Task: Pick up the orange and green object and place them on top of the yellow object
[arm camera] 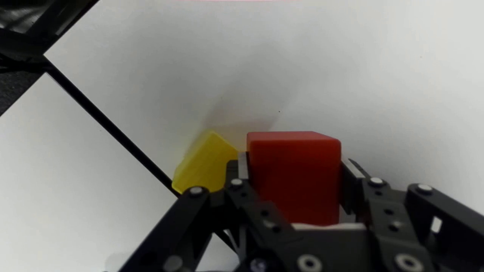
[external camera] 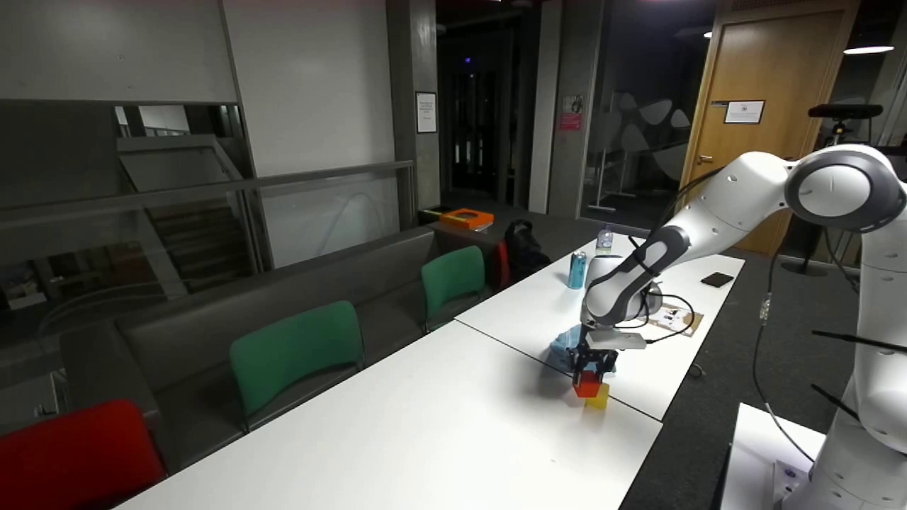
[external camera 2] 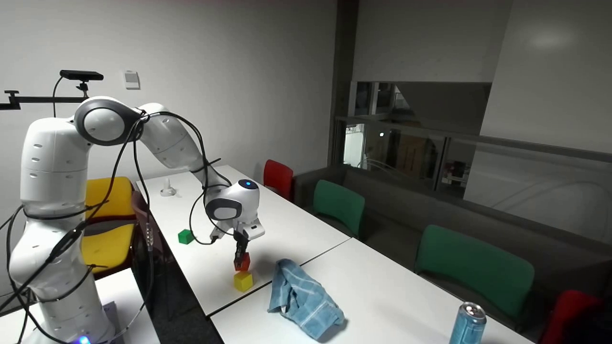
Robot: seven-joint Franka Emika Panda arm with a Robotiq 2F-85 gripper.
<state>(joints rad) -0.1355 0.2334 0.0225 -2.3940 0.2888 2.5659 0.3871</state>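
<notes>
Orange block: between the jaws, two opposite sides against the fingers; it juts a little past the fingertips in the wrist view; it appears raised off the white table, near the dark seam where a second table adjoins;
Orange block, up close: plain red-orange, cube-like, corners slightly rounded; in the wrist view the broad face is a deep red, with a lighter strip along the top;
Gripper: pinching the orange block, jaws parted only by its breadth; pointing down in both exterior views;
Yellow block: on the white table, just beside the seam, toward the corner where the seam meets the long edge on the arm's side; near the held block, whether touching it cannot be told; bright, plain, cube-like, turned at an angle, partly hidden by a finger in the wrist view;
Green block: in an exterior view, on the same table, near that long edge, well apart from the gripper; bright, plain, cube-like;
Blue cloth: bunched by the seam, mostly over the second table.
</notes>
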